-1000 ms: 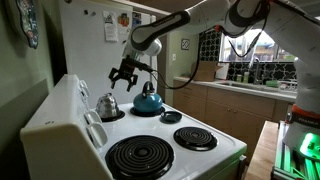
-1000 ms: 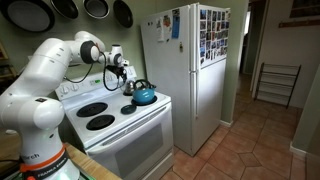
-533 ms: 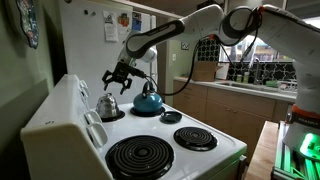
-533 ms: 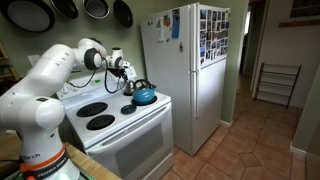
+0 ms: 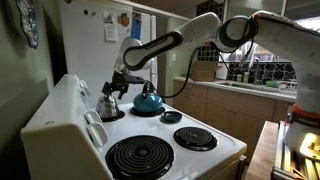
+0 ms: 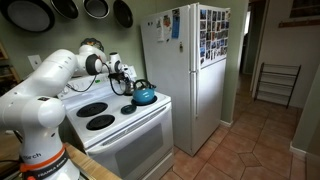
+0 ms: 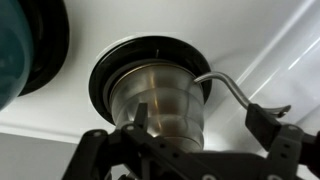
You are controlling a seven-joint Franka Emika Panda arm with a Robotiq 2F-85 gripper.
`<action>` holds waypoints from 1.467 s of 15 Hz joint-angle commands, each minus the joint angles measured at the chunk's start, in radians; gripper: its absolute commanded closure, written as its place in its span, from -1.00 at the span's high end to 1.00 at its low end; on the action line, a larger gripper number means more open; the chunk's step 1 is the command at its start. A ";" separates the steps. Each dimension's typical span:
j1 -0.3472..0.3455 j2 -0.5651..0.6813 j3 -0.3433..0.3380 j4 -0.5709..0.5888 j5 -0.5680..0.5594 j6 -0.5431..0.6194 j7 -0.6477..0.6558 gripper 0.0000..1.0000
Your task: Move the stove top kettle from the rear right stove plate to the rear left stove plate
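White worktop (image 5: 170, 128) of the stove carries two kettles at its back. The silver kettle (image 5: 108, 104) sits on a dark round plate (image 7: 100, 88), close to the stove's back panel on its left in an exterior view. The gripper (image 5: 117, 87) hangs just above the silver kettle. Its fingers (image 7: 272, 125) are spread wide and hold nothing. Just to the right of the silver kettle stands a blue kettle (image 5: 148, 99), not touching it.

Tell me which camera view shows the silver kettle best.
The wrist view: the silver kettle appears large, from above, under the open gripper. In both exterior views it is small and partly behind the gripper.
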 commanded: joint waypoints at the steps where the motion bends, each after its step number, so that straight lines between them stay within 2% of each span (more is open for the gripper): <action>1: 0.019 0.045 -0.032 0.065 -0.085 0.014 -0.109 1.00; 4: 0.016 0.053 -0.028 0.088 -0.119 0.059 -0.169 1.00; 7: 0.005 0.071 -0.014 0.112 -0.106 0.122 -0.202 1.00; 8: 0.007 0.028 -0.018 0.061 -0.097 0.090 -0.179 1.00; 14: 0.007 0.045 -0.018 0.082 -0.097 0.110 -0.191 1.00; 15: 0.018 0.056 -0.050 0.095 -0.118 0.127 -0.163 1.00; 22: 0.019 0.088 -0.072 0.127 -0.106 0.198 -0.122 1.00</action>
